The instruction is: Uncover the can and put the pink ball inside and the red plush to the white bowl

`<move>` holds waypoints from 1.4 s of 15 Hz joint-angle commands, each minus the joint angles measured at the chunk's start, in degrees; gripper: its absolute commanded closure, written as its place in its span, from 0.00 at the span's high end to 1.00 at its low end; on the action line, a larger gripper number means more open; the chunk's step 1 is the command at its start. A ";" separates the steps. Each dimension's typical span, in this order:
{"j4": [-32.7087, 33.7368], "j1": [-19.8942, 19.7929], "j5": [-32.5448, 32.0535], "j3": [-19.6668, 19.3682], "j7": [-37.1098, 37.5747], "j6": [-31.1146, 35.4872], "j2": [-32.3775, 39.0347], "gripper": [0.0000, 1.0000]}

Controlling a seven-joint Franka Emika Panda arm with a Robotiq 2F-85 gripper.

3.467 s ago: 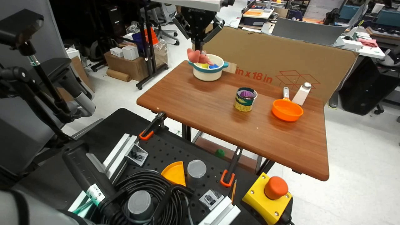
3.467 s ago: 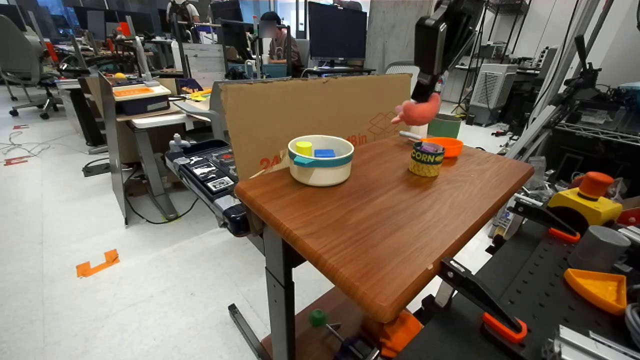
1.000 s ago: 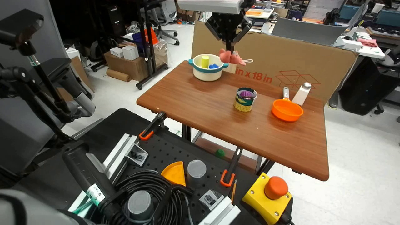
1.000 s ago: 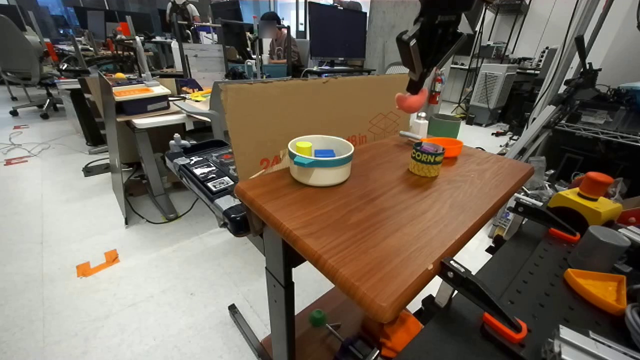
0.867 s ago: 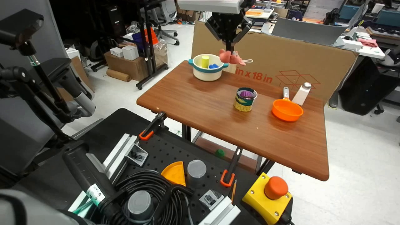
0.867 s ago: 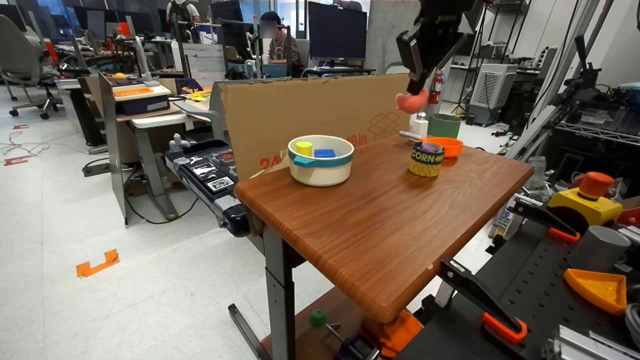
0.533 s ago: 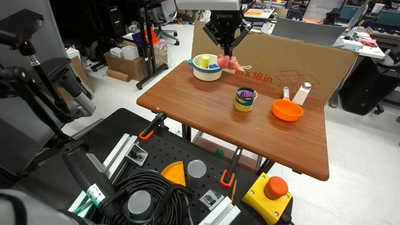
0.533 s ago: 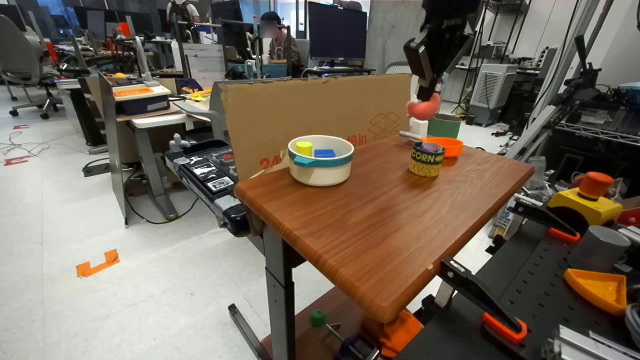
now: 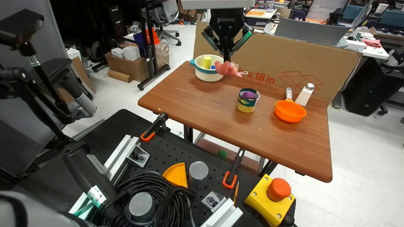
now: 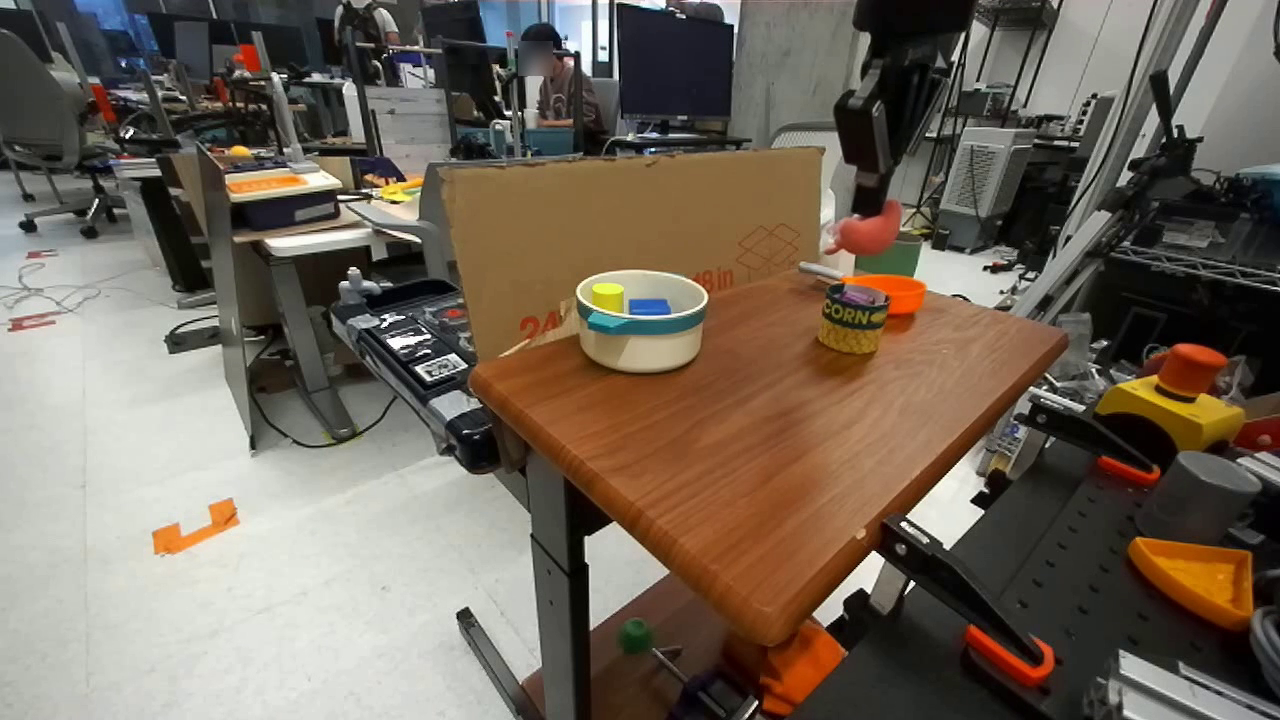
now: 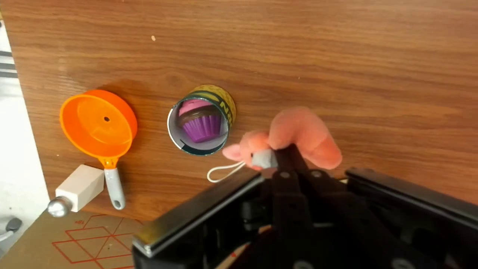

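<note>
My gripper [image 11: 288,158] is shut on the red plush [image 11: 300,130], a salmon-coloured soft toy with a grey snout and a white loop. It hangs above the table, crossing in front of the right side of the white bowl [image 9: 208,76] in an exterior view. That bowl, teal-rimmed, holds a yellow cylinder [image 10: 607,296] and a blue block [image 10: 650,306]. The can [image 10: 850,337], yellow with a dark band, stands upright and uncovered on the table. A pink and purple toy cupcake [image 11: 201,121] lies inside it. The pink ball is hidden or out of view.
To one side of the can lies an orange pan [image 11: 97,123] with a grey handle, beside a white shaker [image 11: 83,185]. A cardboard sheet [image 9: 268,56] stands along the table's far edge.
Over the last second my gripper has come down, plush still held, shifting left in one exterior view and right in another. Earlier the plush overlapped the bowl's opening in an exterior view.
</note>
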 commanded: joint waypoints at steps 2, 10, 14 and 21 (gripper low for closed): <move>1.10 0.27 1.02 -0.15 -5.44 -1.49 0.22 0.00; 3.83 0.45 8.15 -0.15 -11.65 -3.84 1.98 0.00; 4.46 0.23 8.74 -0.21 -15.72 -4.21 2.69 0.00; 3.68 0.19 7.05 -0.24 -19.21 -2.30 2.34 0.00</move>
